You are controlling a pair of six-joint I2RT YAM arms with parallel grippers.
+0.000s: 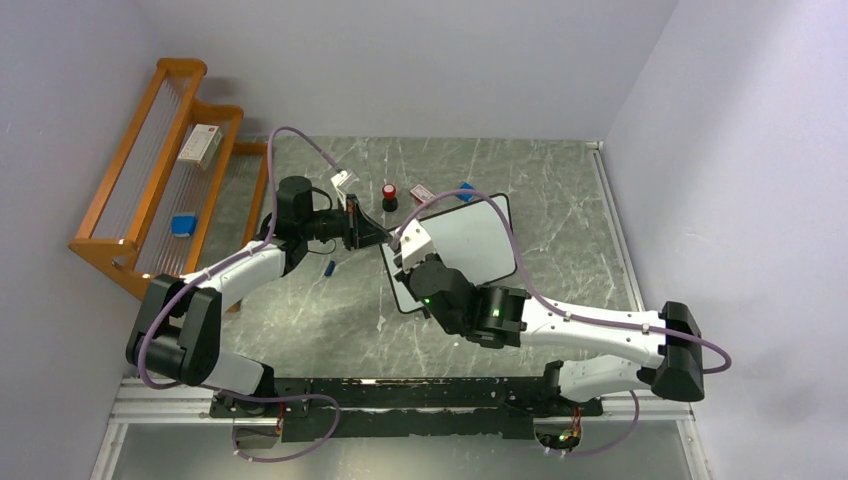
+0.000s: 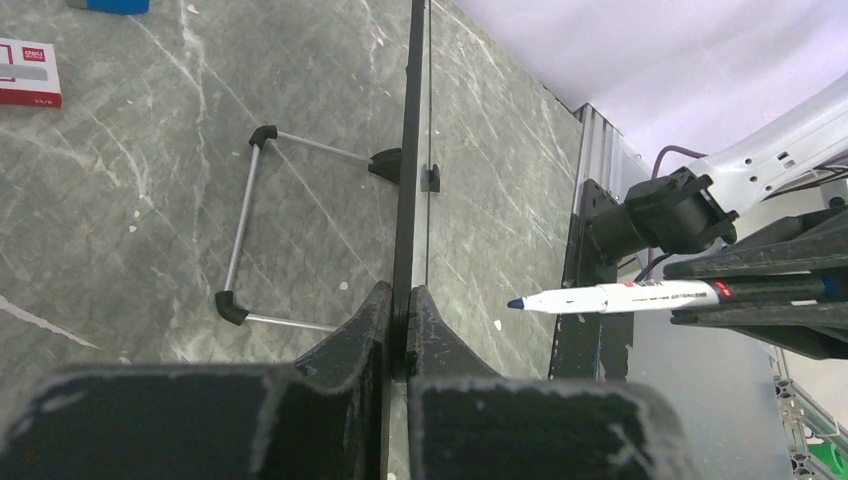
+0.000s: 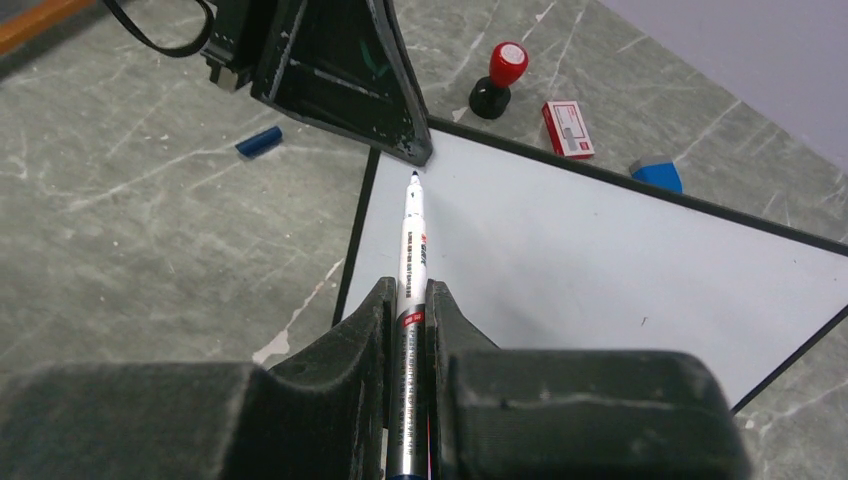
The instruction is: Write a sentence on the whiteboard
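Observation:
The whiteboard (image 1: 470, 238) stands tilted on its wire stand (image 2: 240, 230) mid-table. Its white face (image 3: 600, 250) shows no sentence, only a tiny speck. My left gripper (image 1: 385, 238) is shut on the board's black frame at its far-left corner; the left wrist view sees the board edge-on (image 2: 410, 150) between the fingers (image 2: 400, 310). My right gripper (image 1: 402, 260) is shut on a white marker pen (image 3: 412, 240), uncapped. The marker's blue tip sits just off the board face by the left gripper's finger (image 3: 385, 110). The pen also shows in the left wrist view (image 2: 620, 297).
A blue marker cap (image 1: 328, 268) lies left of the board. Behind the board are a red stamp (image 1: 389, 195), a small red-white box (image 1: 421, 192) and a blue eraser (image 1: 466, 190). A wooden rack (image 1: 160, 170) stands at far left.

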